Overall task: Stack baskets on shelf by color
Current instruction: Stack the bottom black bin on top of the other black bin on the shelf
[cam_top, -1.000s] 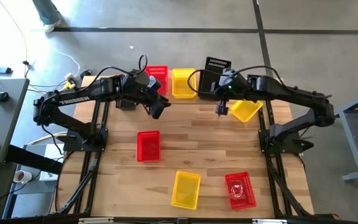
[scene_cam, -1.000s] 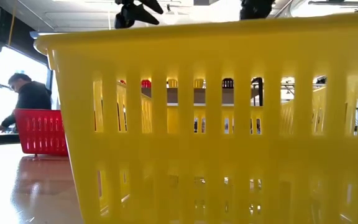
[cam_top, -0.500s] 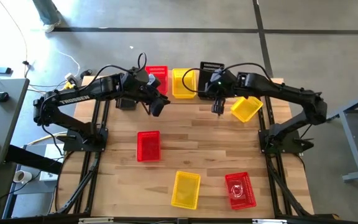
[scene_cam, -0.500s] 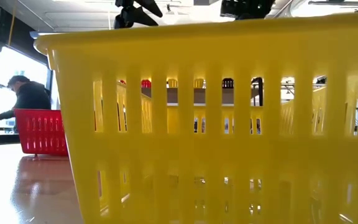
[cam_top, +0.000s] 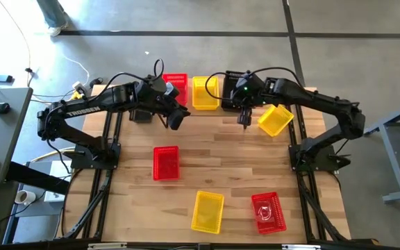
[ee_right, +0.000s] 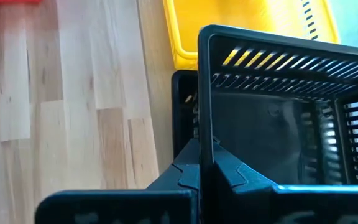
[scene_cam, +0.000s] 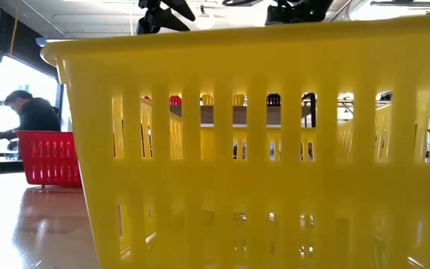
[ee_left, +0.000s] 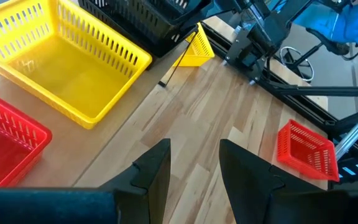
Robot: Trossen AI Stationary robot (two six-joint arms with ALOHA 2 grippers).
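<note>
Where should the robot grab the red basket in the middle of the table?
Probably on its rim, coming down from above. The red basket sits upright, open top up, so one finger can go inside a thin wall and one outside. The open left gripper is nearest.

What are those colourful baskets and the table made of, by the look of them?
The yellow basket and the red basket look like moulded plastic: thin slotted walls, even colour, slight gloss. The black basket, clamped in the right gripper, looks the same. The table seems to be lacquered wood: pale planks with visible grain.
</note>
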